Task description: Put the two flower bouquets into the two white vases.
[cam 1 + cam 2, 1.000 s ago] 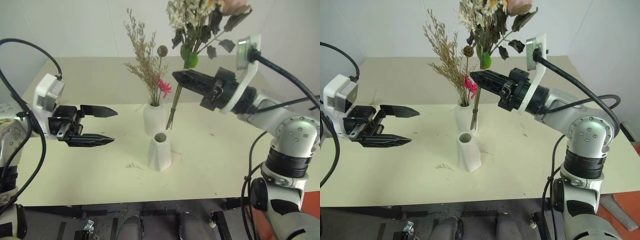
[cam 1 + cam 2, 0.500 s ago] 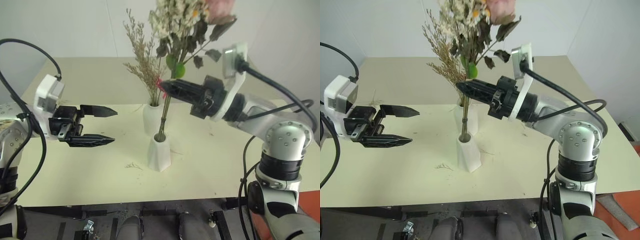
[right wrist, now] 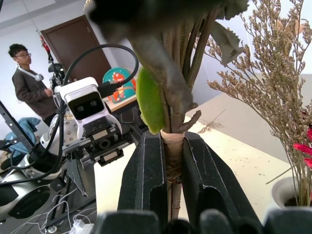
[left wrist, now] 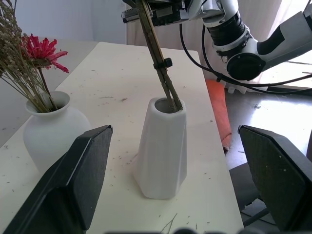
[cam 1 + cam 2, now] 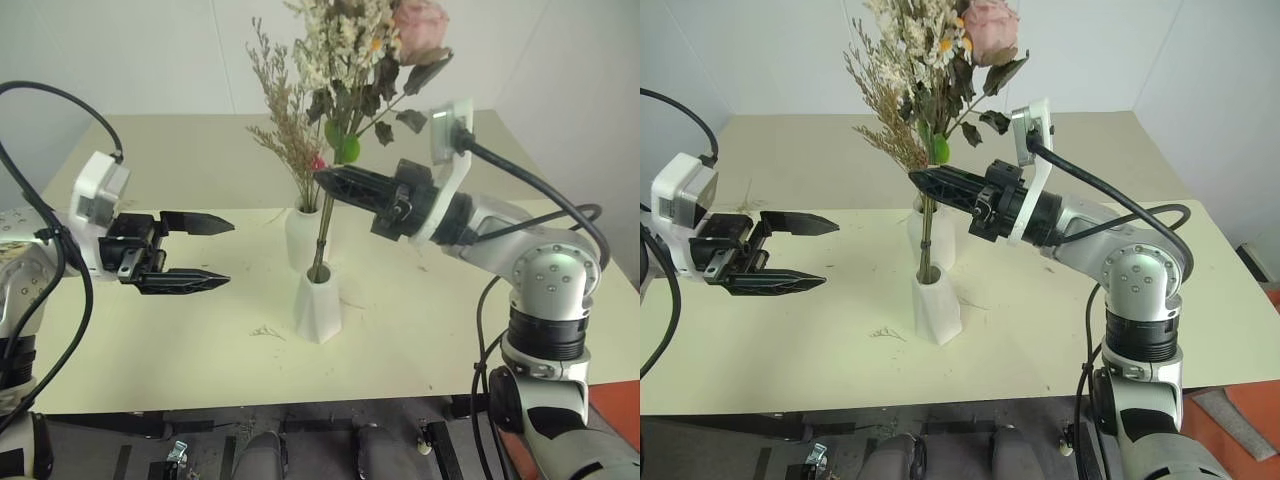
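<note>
Head view: While the right gripper (image 5: 335, 185) pinches the fuller bouquet (image 5: 355, 60) by its stems, the stem ends already sit in the mouth of the angular vase (image 5: 318, 305) directly under its fingertips, the bunch leaning toward the arm.
Head view, other bunch: the thin bouquet (image 5: 285, 110) stands in the round vase (image 5: 304, 236) just behind the held stems, its grass brushing the big bunch.
Head view, left side: the left gripper (image 5: 200, 252) hangs wide and empty, well apart from both vases.
Left wrist view: between the spread fingers (image 4: 73, 180) I see the stems leaning on the angular vase's rim, only a short way in.
Right wrist view: the fingers are clamped narrow on the tied stems, a green leaf (image 3: 148, 100) just above them; a person (image 3: 30, 80) stands far behind.
Risk, tipping: the vase looks light and the bunch top-heavy; letting go on this slant could topple it, I think.
Risk, snagging: pulling the gripper out could drag the blooms through the dried grass and jostle the round vase.
</note>
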Available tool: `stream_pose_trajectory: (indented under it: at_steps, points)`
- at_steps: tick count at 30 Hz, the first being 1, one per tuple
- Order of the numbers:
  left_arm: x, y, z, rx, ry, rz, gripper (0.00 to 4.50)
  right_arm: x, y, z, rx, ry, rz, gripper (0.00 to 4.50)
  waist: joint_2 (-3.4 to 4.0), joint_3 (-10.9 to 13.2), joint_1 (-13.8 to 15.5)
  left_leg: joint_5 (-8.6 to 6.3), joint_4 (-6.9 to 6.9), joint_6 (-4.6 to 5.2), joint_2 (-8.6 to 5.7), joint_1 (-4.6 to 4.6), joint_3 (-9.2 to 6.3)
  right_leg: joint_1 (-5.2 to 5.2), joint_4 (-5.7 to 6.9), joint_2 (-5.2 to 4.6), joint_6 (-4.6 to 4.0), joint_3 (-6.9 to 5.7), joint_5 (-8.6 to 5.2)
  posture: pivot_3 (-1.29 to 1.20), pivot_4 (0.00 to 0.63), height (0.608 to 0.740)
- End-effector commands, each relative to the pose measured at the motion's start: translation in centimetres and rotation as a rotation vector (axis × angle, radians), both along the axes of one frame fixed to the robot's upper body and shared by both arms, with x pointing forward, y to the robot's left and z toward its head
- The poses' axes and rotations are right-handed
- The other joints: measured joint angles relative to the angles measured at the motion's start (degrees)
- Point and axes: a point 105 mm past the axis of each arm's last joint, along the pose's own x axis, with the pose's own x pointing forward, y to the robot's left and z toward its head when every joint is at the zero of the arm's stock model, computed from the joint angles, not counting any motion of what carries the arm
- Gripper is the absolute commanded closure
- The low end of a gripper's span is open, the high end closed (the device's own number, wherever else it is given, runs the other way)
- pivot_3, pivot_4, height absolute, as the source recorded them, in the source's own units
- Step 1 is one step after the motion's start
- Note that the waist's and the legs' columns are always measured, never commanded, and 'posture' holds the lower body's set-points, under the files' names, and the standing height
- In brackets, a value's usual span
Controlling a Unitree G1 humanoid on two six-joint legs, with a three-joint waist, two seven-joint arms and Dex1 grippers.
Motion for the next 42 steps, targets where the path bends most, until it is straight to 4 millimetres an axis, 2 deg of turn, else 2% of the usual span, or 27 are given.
stream_pose_trajectory:
  at_steps: [1,13,22,42]
  points:
    - [-0.3,0.0,0.7,0.01,-0.052,-0.005,0.0,-0.3,0.0,1.2,0.022,-0.057,0.002,4.28,0.0,0.0,0.0,0.0,0.0,0.0,0.0,0.0,0.0,0.0,0.0,0.0,0.0,0.0,0.0,0.0,0.15,0.74]
    - [-0.1,-0.2,0.7,0.012,-0.053,-0.011,0.0,0.2,-0.6,0.7,0.037,-0.01,0.013,4.28,0.0,0.0,0.0,0.0,0.0,0.0,0.0,0.01,0.0,0.01,-0.01,0.0,0.0,0.0,0.0,0.0,0.15,0.74]
    - [0.1,-0.1,0.3,0.044,-0.051,-0.007,0.0,-0.6,-0.7,2.2,0.067,-0.017,0.055,4.28,0.0,0.0,-0.03,0.0,-0.01,0.0,0.01,0.01,0.0,0.0,0.0,0.01,0.0,0.0,0.0,0.0,0.15,0.74]
    - [-0.1,-0.3,0.4,0.043,-0.042,-0.013,0.0,1.1,-0.8,-0.5,0.041,0.052,-0.007,4.28,0.0,0.0,-0.03,0.0,0.0,0.0,0.0,0.0,0.0,0.01,0.0,0.0,0.0,0.0,0.0,0.0,0.15,0.74]
